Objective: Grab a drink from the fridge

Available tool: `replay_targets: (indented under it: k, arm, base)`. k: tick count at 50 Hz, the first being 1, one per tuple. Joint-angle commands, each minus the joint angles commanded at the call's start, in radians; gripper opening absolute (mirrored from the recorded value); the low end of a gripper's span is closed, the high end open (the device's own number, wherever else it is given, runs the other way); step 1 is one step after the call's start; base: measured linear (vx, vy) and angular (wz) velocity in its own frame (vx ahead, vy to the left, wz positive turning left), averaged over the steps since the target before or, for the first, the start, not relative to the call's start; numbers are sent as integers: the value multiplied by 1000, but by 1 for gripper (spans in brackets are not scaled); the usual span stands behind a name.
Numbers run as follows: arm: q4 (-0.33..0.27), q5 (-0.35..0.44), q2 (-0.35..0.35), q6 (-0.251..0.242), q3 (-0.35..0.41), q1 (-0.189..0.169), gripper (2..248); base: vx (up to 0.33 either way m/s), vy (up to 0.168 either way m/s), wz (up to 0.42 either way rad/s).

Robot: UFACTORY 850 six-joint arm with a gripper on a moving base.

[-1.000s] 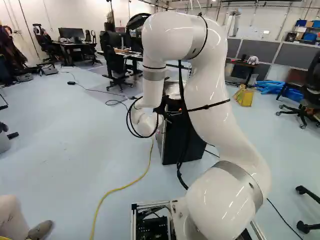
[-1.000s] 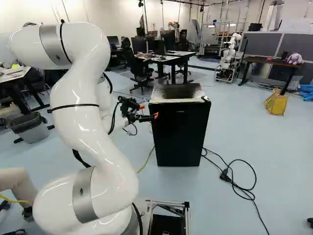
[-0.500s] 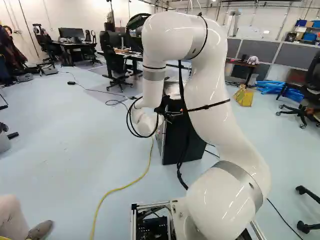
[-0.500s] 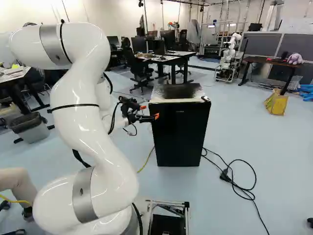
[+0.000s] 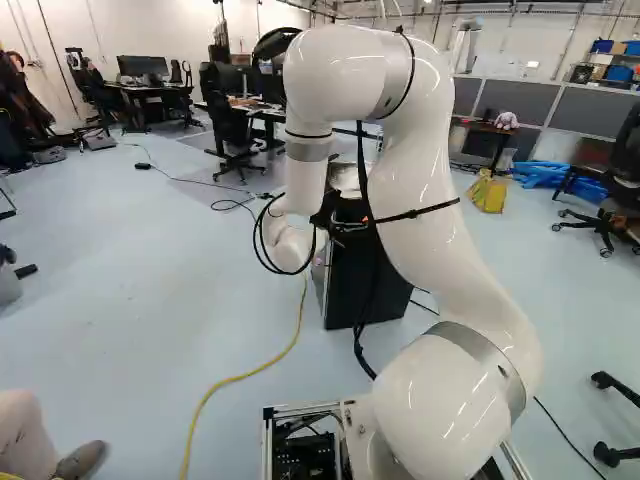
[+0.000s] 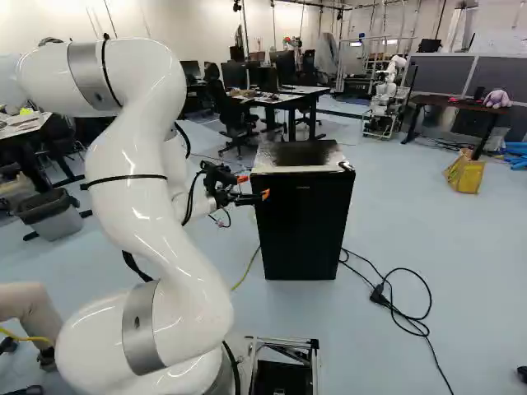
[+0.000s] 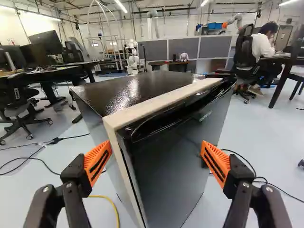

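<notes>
In the left base view the arm (image 5: 420, 150) partly hides the fridge (image 5: 342, 295); the wrist view crops its foot.

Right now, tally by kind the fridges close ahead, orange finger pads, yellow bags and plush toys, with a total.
Fridge: 1
Orange pads: 2
Yellow bag: 1
Plush toy: 1
Total: 5

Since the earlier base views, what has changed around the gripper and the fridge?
The gripper has crept slightly toward the right of the right base view, its orange tip a little further across the front of the fridge. Nothing has been taken hold of. The base and fridge have not moved, and the fridge door remains shut.
</notes>
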Motion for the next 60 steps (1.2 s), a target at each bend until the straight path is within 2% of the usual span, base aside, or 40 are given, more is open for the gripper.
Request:
replay_targets:
  k: [60]
  arm:
    - [69,16,-26,0,-46,-11,247]
  base:
    - [0,0,0]
